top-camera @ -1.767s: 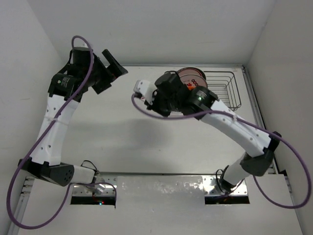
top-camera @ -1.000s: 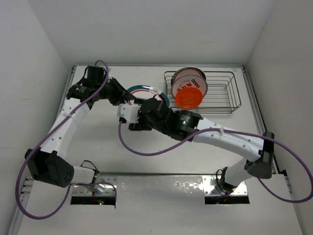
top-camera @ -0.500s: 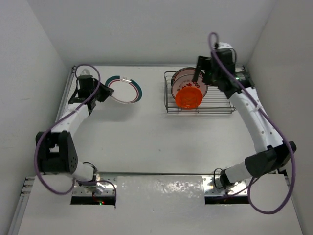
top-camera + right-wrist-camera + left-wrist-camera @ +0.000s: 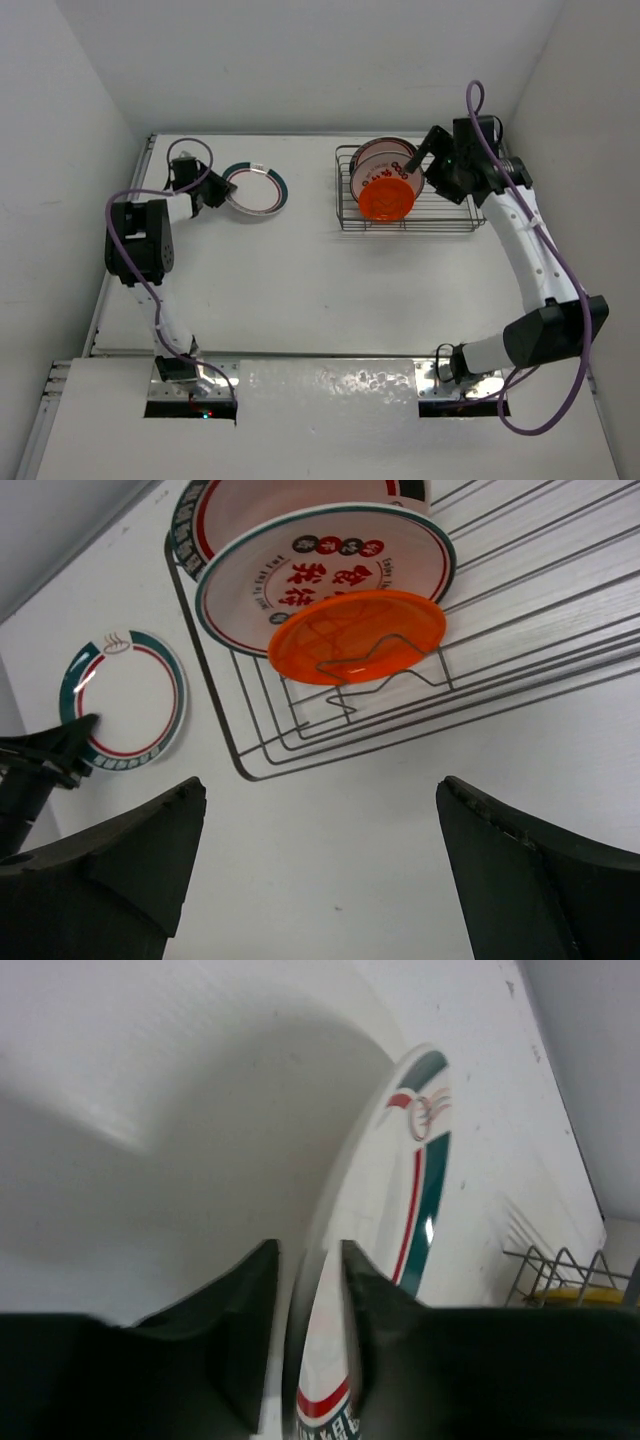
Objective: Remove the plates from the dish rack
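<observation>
Straddles teal-rimmed plate edge with left gripper to lay it flat on table, clamped or loosed untellable; spreads right gripper wide before dish rack for racked plates.

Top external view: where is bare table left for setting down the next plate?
Bare table lies between the teal-rimmed plate and the dish rack, and across the whole near half. Crowded: the rack's left end, where plates stand and the open right gripper hovers.

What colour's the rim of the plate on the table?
The plate has a teal rim, red line inside; right wrist view.
</observation>
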`<move>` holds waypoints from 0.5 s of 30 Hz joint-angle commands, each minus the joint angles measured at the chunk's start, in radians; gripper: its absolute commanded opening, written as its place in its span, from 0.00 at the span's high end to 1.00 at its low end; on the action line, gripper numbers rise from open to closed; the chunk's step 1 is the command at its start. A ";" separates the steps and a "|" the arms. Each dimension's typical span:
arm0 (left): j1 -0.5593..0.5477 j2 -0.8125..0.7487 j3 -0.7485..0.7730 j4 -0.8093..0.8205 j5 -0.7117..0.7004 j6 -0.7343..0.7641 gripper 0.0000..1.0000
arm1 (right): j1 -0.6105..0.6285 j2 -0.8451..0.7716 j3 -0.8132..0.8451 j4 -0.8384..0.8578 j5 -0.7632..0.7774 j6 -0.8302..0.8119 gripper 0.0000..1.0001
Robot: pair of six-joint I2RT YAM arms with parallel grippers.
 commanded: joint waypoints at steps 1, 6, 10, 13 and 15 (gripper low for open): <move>-0.002 0.065 0.089 -0.067 -0.021 0.006 0.68 | 0.000 0.088 0.091 0.045 -0.001 0.112 0.08; -0.006 0.146 0.233 -0.268 -0.033 0.011 0.18 | 0.002 0.272 0.238 0.029 0.110 0.316 0.18; 0.003 0.148 0.259 -0.514 -0.088 0.032 0.00 | 0.003 0.367 0.324 0.031 0.159 0.415 0.31; 0.003 0.082 0.265 -0.690 -0.217 0.055 0.00 | 0.002 0.424 0.360 0.021 0.157 0.479 0.35; 0.003 -0.007 0.244 -0.750 -0.313 0.062 0.00 | 0.003 0.426 0.313 0.086 0.157 0.527 0.41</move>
